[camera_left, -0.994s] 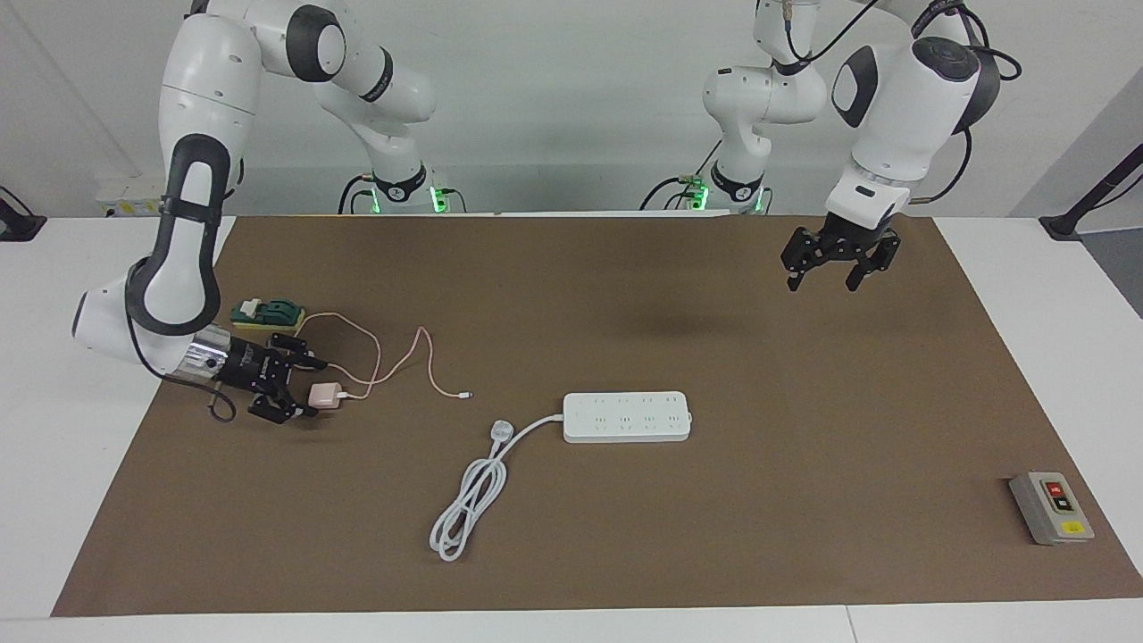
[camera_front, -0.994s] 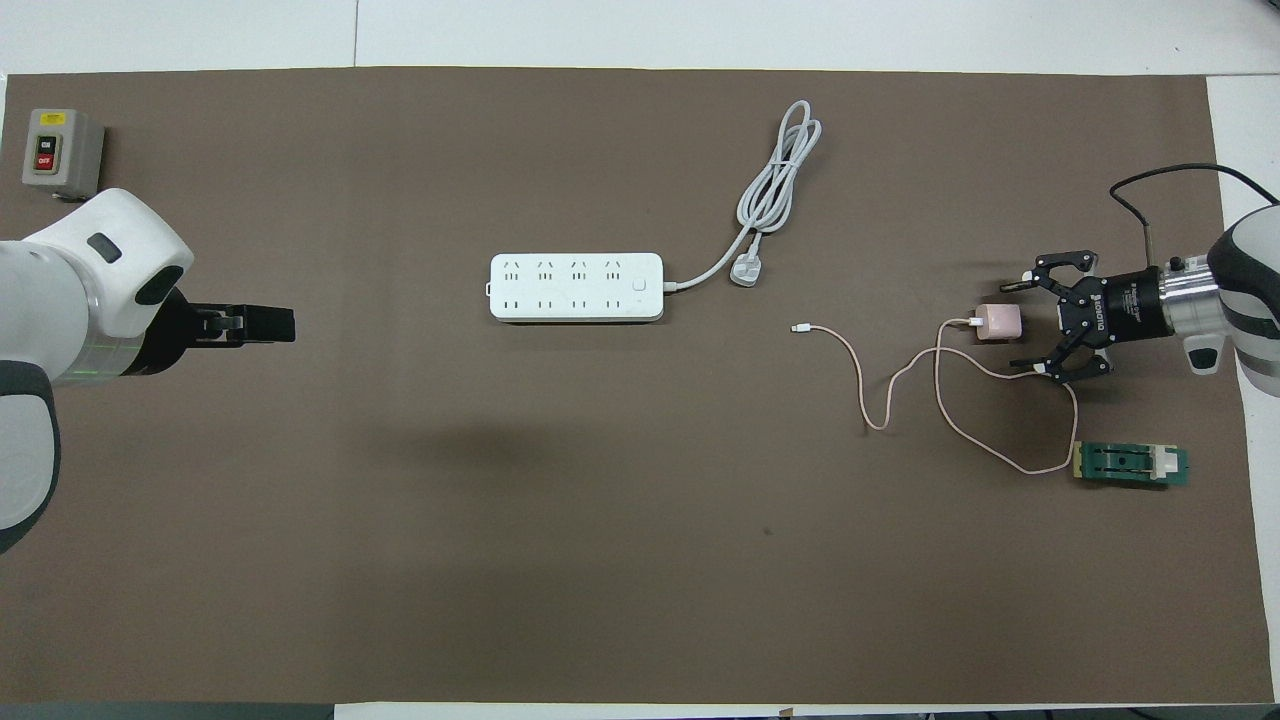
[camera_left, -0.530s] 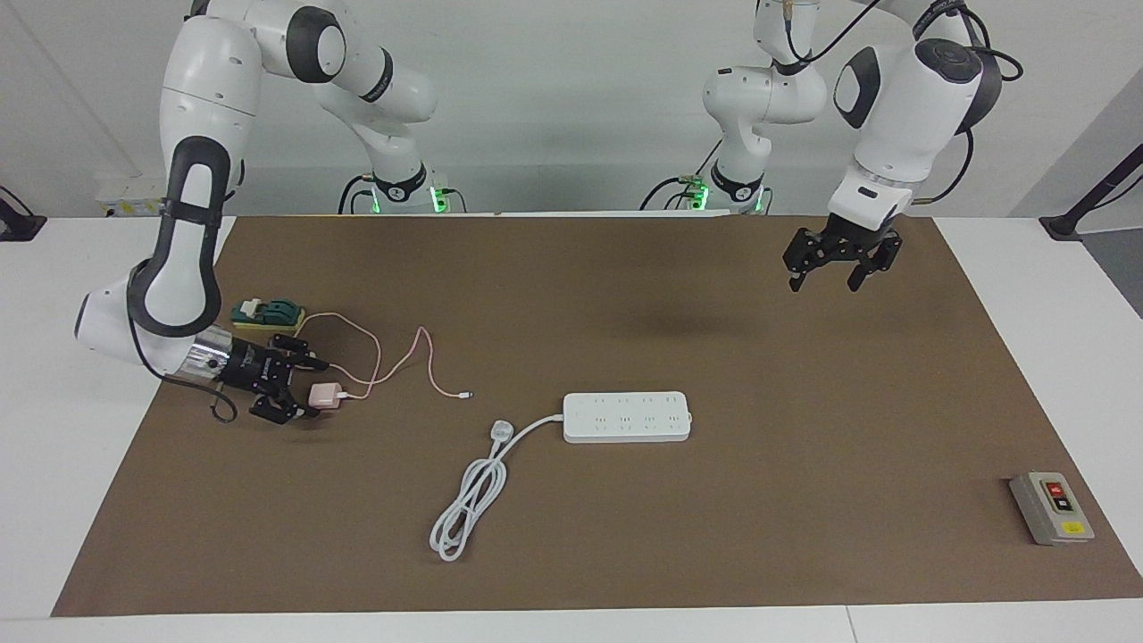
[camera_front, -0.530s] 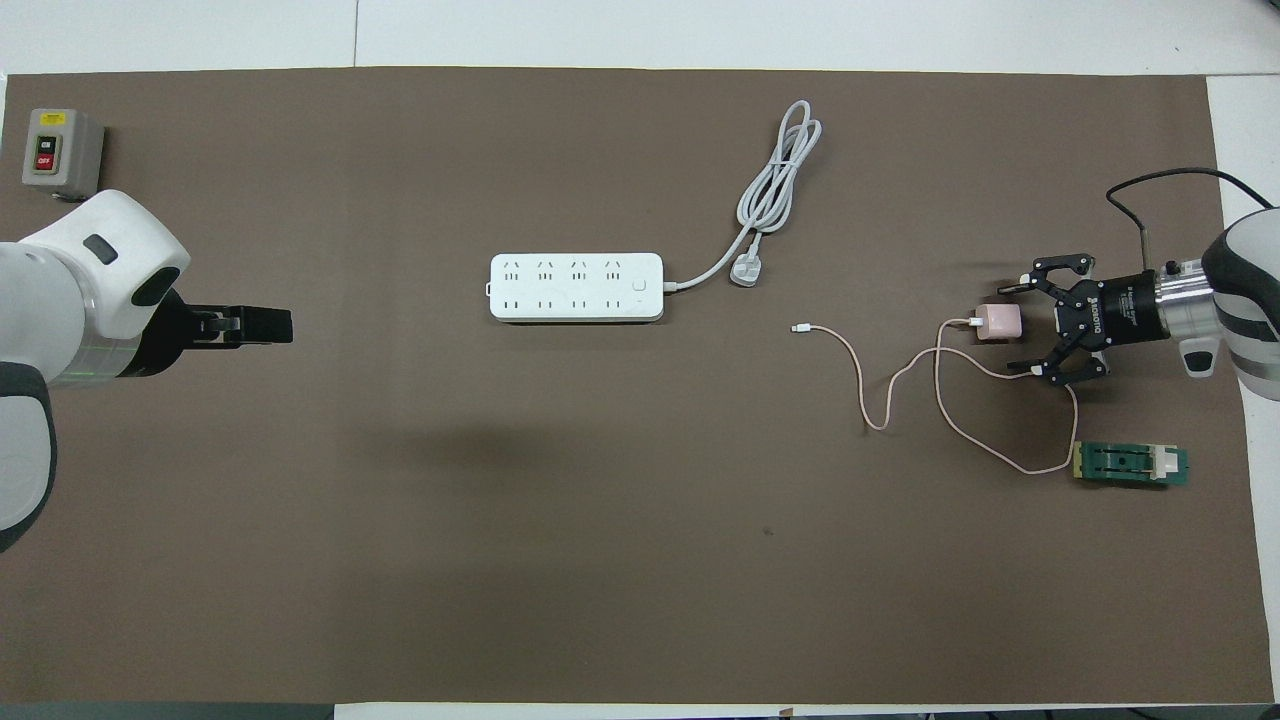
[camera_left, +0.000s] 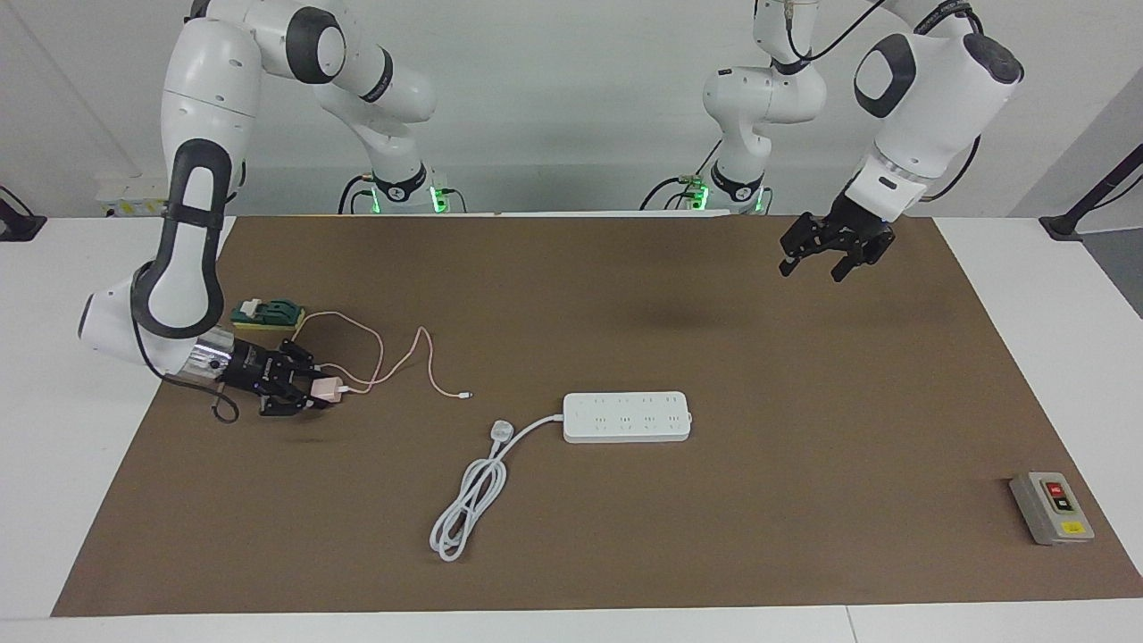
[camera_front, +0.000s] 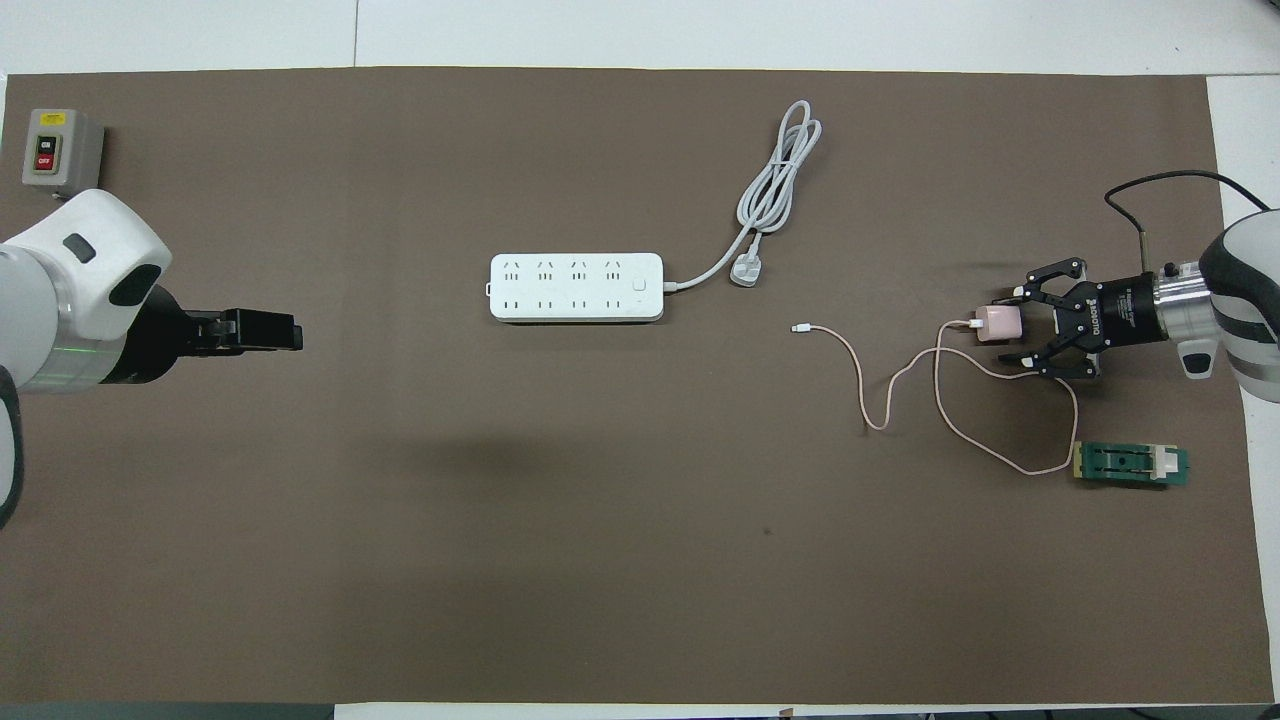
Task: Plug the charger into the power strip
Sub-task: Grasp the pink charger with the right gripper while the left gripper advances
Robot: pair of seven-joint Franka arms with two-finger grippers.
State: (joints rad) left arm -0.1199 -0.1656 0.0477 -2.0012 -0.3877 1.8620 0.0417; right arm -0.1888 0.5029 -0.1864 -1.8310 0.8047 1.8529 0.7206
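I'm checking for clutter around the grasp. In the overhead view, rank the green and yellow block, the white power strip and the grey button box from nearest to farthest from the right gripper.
From the right gripper:
1. Green and yellow block, nearer to the robots.
2. White power strip, mid-table.
3. Grey button box, at the left arm's end.

The right gripper [camera_left: 314, 393] was open around the pink charger [camera_left: 325, 390]. Now its fingers have squeezed onto it. The left gripper [camera_left: 813, 263] has lifted and turned a little.
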